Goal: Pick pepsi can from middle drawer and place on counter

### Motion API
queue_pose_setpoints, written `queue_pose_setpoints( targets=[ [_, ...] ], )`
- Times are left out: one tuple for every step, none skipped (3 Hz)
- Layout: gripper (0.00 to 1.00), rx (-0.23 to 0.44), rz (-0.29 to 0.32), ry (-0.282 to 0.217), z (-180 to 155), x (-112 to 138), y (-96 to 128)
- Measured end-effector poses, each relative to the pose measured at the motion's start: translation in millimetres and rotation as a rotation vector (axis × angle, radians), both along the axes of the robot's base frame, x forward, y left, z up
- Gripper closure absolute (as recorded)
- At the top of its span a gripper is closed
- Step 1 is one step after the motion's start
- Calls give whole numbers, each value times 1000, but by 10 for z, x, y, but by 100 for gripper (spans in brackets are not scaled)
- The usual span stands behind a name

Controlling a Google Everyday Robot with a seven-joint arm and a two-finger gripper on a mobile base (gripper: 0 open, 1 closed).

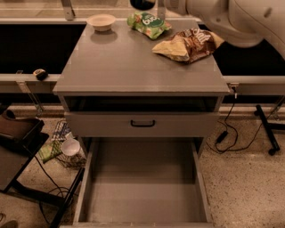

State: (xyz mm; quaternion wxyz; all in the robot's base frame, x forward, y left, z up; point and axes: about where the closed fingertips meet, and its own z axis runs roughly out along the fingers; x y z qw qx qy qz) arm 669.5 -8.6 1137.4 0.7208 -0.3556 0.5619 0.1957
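The grey counter (133, 62) is the top of the drawer cabinet in the middle of the camera view. My white arm (231, 18) reaches in from the top right, above the counter's far edge. My gripper (143, 3) is at the very top edge, mostly cut off, above the green snack bag (149, 24). A dark rounded shape sits there; I cannot tell whether it is the pepsi can. No can shows in the drawers or on the counter. The lowest drawer (142, 187) is pulled fully out and holds nothing.
A brown chip bag (189, 44) lies on the counter's far right and a white bowl (101, 21) at its far left. The drawer with the black handle (142, 123) is nearly shut under a dark gap. Clutter and a cup (70, 147) lie on the floor to the left, cables to the right.
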Motion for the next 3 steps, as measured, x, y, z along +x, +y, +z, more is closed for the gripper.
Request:
queue_pose_setpoints(
  targets=[
    [100, 33, 90, 123, -581, -537, 167],
    [100, 65, 132, 251, -1474, -911, 56],
    [100, 45, 97, 401, -2749, -1121, -236]
  ],
)
